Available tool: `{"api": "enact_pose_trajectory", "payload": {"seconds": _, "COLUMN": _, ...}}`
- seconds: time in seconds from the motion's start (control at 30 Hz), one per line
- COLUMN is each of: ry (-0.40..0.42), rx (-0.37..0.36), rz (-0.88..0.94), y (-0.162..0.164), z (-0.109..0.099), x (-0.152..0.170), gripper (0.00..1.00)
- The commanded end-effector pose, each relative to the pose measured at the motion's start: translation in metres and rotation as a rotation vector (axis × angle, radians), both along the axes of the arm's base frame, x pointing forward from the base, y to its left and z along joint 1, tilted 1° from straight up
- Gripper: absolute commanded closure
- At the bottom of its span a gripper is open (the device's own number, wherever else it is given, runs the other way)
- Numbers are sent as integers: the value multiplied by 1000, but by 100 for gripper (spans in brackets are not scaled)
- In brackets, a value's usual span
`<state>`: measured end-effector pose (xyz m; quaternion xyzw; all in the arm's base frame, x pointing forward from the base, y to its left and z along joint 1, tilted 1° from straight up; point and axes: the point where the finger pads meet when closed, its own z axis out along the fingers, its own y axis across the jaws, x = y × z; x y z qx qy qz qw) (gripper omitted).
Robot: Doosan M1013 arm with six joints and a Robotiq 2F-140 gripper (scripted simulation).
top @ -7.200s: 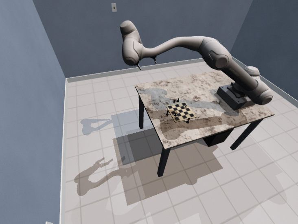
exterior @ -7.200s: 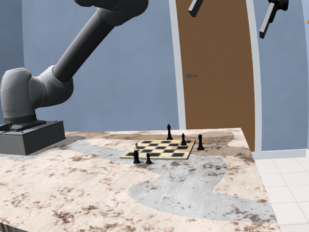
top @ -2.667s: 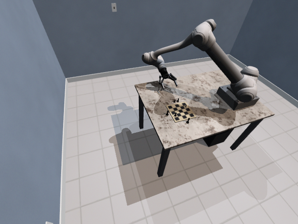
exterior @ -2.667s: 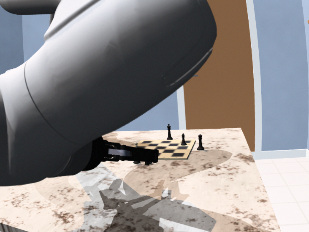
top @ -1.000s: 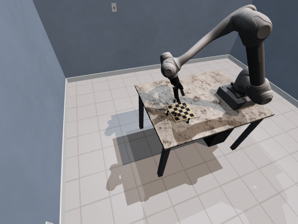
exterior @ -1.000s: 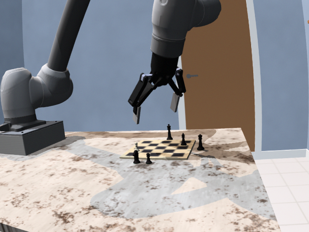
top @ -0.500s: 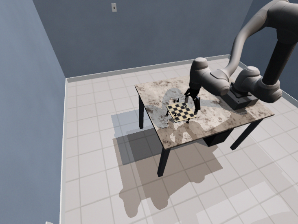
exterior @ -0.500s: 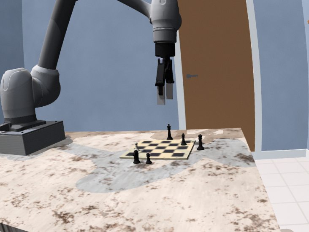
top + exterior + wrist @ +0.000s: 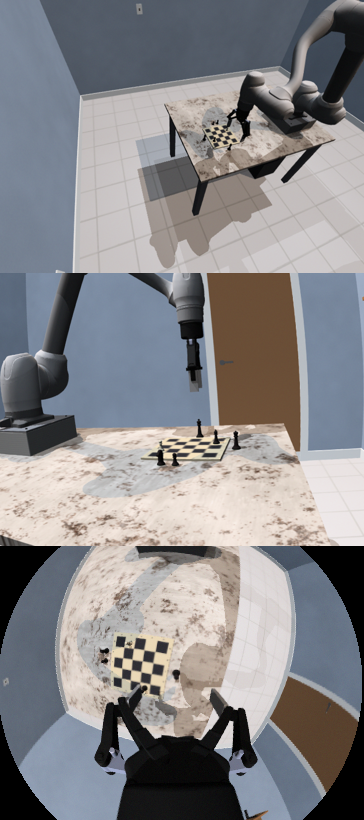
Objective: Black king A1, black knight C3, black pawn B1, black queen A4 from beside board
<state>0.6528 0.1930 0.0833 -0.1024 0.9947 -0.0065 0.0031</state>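
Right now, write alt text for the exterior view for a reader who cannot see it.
An open, empty gripper hangs well above a small chessboard on a marbled table. Black pieces stand on and around the board, with a pale piece at its near left corner. A brown door is behind.

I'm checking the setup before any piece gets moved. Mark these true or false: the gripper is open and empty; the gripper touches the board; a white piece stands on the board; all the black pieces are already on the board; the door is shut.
1. The gripper is open and empty. True.
2. The gripper touches the board. False: it hangs well above it.
3. A white piece stands on the board. True.
4. All the black pieces are on the board. False: several stand on the table beside it, such as one off its right edge.
5. The door is shut. True.
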Motion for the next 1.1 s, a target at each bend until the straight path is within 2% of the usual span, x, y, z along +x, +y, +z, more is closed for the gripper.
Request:
{"api": "enact_pose_trajectory", "payload": {"seconds": 0.0, "ry": 0, "rx": 0, "rz": 1, "y": 0, "z": 0, "x": 0, "gripper": 0}}
{"api": "enact_pose_trajectory", "payload": {"seconds": 0.33, "ry": 1, "rx": 0, "rz": 66, "y": 0, "z": 0, "x": 0, "gripper": 0}}
{"api": "enact_pose_trajectory", "payload": {"seconds": 0.5, "ry": 2, "rx": -1, "rz": 202, "y": 0, "z": -1, "x": 0, "gripper": 0}}
{"api": "enact_pose_trajectory", "payload": {"seconds": 0.63, "ry": 5, "rx": -3, "rz": 377, "y": 0, "z": -1, "x": 0, "gripper": 0}}
{"api": "enact_pose_trajectory", "payload": {"seconds": 0.7, "ry": 5, "rx": -3, "rz": 377, "y": 0, "z": -1, "x": 0, "gripper": 0}}
{"api": "enact_pose_trajectory", "payload": {"seconds": 1.07, "ry": 13, "rx": -15, "rz": 1031, "y": 0, "z": -4, "x": 0, "gripper": 0}}
